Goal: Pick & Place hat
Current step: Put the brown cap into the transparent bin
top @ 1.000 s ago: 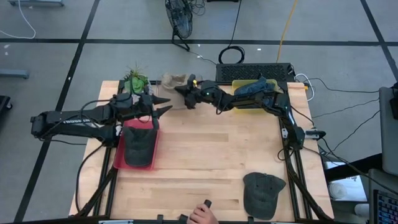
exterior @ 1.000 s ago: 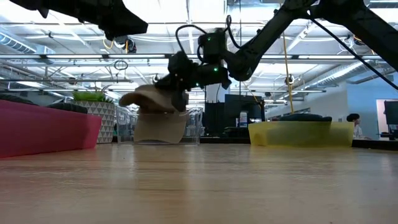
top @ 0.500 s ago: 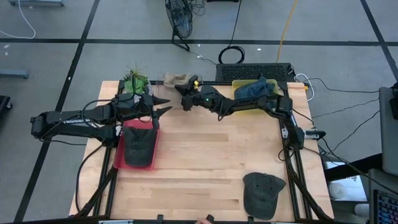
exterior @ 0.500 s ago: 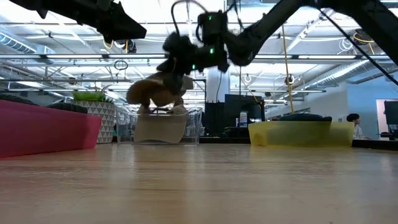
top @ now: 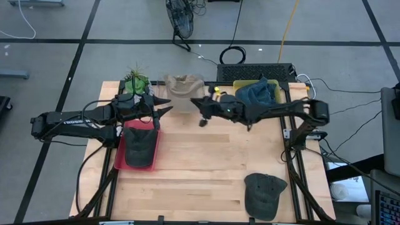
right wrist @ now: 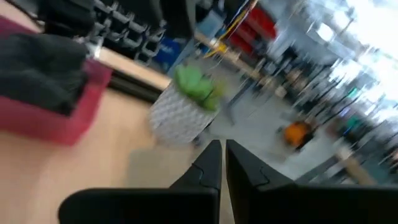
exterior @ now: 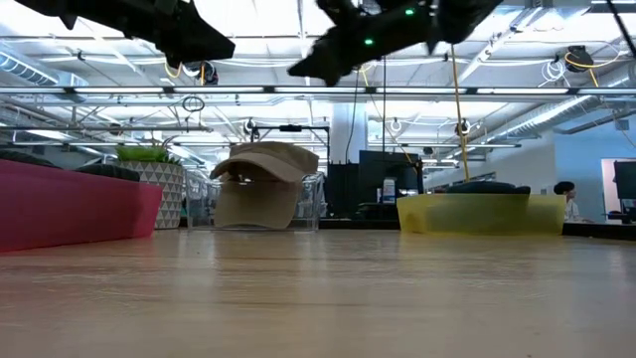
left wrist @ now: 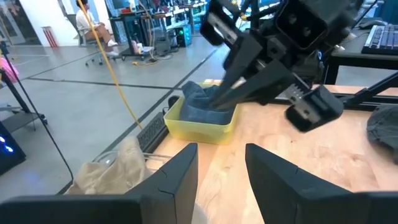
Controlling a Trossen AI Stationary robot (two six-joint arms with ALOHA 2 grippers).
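Note:
The tan hat (top: pixel 183 87) rests crown-up on top of a clear container (exterior: pixel 313 204) at the table's far edge; it also shows in the low view (exterior: pixel 260 179) and the left wrist view (left wrist: pixel 112 167). My right gripper (top: pixel 201 112) hangs high above the table (exterior: pixel 310 68), just right of the hat and apart from it. In its wrist view its fingers (right wrist: pixel 222 163) lie close together, empty. My left gripper (top: pixel 164 105) is open (left wrist: pixel 221 168) over the far end of the red bin (top: pixel 119 159), left of the hat.
A dark hat (top: pixel 139 147) lies in the red bin. A blue hat (top: pixel 255 92) fills the yellow bin (top: pixel 240 105) at the far right. A grey hat (top: pixel 264 194) lies at the near right corner. A potted plant (top: pixel 135 81) stands far left. Bare wood (top: pixel 206 162) lies mid-table.
My right gripper pushed at the tan hat at the far edge, then drew back from it. It pulled up and away toward the table's right and near side. The hat has settled on the clear container and now lies spread out, crown up.

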